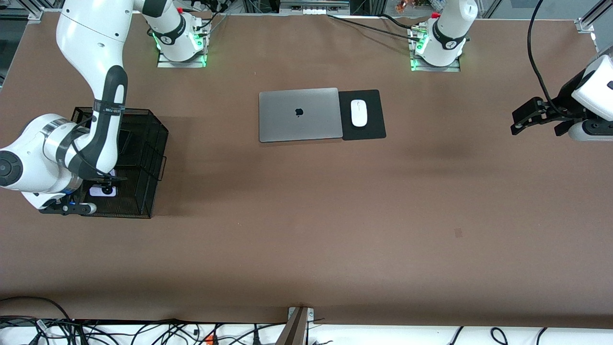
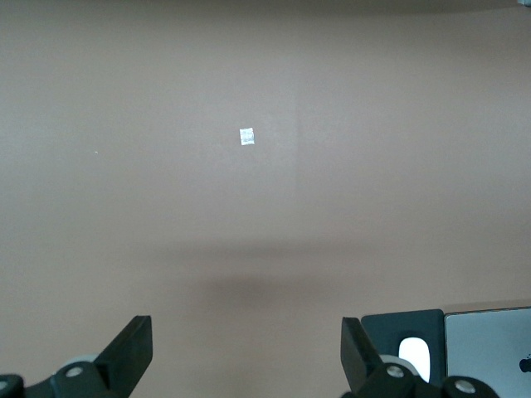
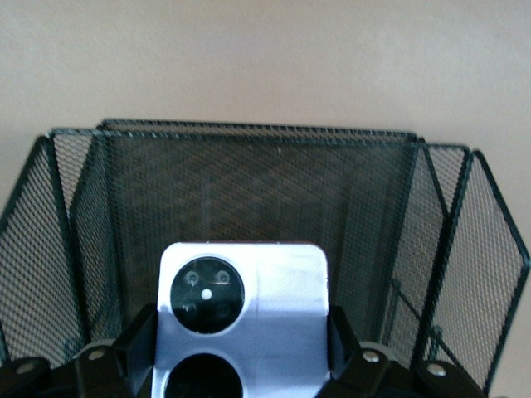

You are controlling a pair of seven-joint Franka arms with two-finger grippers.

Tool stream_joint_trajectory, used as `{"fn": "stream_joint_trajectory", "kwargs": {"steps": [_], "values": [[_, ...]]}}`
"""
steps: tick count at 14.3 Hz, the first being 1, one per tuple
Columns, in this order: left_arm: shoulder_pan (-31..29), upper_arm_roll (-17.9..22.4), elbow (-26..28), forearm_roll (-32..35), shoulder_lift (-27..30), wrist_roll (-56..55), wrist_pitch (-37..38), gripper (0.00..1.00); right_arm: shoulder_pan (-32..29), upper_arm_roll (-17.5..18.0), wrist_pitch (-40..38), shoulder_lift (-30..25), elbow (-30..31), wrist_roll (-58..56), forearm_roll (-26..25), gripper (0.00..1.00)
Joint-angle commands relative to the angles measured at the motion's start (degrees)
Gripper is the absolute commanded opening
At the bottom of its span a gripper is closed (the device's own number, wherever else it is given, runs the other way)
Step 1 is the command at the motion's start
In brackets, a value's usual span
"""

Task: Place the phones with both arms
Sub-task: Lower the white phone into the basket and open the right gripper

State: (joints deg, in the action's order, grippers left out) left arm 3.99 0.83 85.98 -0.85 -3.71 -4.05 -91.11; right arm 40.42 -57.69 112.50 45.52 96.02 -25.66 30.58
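Observation:
A small lavender-white phone (image 3: 245,315) with two black circles on its back sits between the fingers of my right gripper (image 3: 243,340), which is shut on its two side edges. In the front view this phone (image 1: 104,190) shows as a pale patch inside the black mesh basket (image 1: 153,143), with the right gripper (image 1: 106,184) mostly hidden under the right arm's wrist. Whether the phone touches the basket floor I cannot tell. My left gripper (image 1: 519,120) hangs open over bare table at the left arm's end, and nothing lies between its fingers (image 2: 137,340).
The basket's mesh walls (image 3: 249,174) rise around the phone. A closed silver laptop (image 1: 298,114) lies mid-table near the bases. Beside it a white mouse (image 1: 358,113) rests on a black pad (image 1: 371,129). A small white mark (image 2: 246,137) is on the table under the left wrist.

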Motion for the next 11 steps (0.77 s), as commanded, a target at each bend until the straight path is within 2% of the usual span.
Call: {"fn": "stream_joint_trajectory", "kwargs": {"steps": [1,7,11], "values": [[-0.21,-0.22,0.33,1.11,0.29,0.01,0.32,1.0,-2.71,2.75,1.76,-0.17,-1.01,-1.06,0.89,0.2],[-0.47,-0.3,0.33,1.11,0.55,0.27,0.85,1.0,-3.85,3.72,3.34,-0.17,-1.19,-1.06,1.67,0.23],[-0.65,-0.22,0.33,1.11,0.55,0.36,0.85,1.0,-4.12,4.51,3.16,-0.17,-1.01,-0.89,1.76,0.45]]}}
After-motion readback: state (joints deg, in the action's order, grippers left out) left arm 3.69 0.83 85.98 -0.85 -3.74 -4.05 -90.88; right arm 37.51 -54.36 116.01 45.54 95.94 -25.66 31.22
